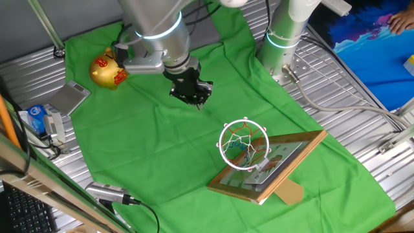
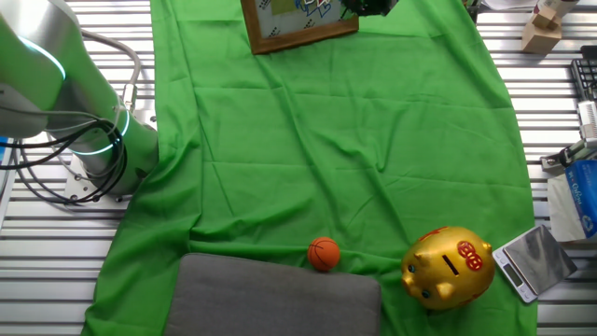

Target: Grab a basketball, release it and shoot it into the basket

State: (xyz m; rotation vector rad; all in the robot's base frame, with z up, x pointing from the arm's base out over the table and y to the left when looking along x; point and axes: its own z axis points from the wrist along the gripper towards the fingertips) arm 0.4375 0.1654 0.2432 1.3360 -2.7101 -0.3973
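The basketball [image 2: 324, 254], a tiny orange ball with dark seams, lies on the green cloth to the left of the golden piggy bank in the other fixed view. In one fixed view the arm hides it. My gripper [image 1: 192, 96] is black, points down over the cloth right of the piggy bank, and looks closed and empty. In the other fixed view it does not show. The basket [image 1: 244, 144] has a white rim and a red-and-white net. It sits on a wooden-framed picture backboard [image 1: 278, 165] lying tilted at the front right. Only the backboard's edge [image 2: 298, 28] shows in the other fixed view.
The golden piggy bank [image 1: 107, 71] [image 2: 448, 268] stands at the cloth's edge. A small silver scale [image 1: 70, 97] [image 2: 532, 261] and a blue-and-white pack [image 1: 37, 120] lie beside it. A second arm's base [image 1: 284, 39] stands behind. A grey slab [image 2: 280, 299] fills the lower edge.
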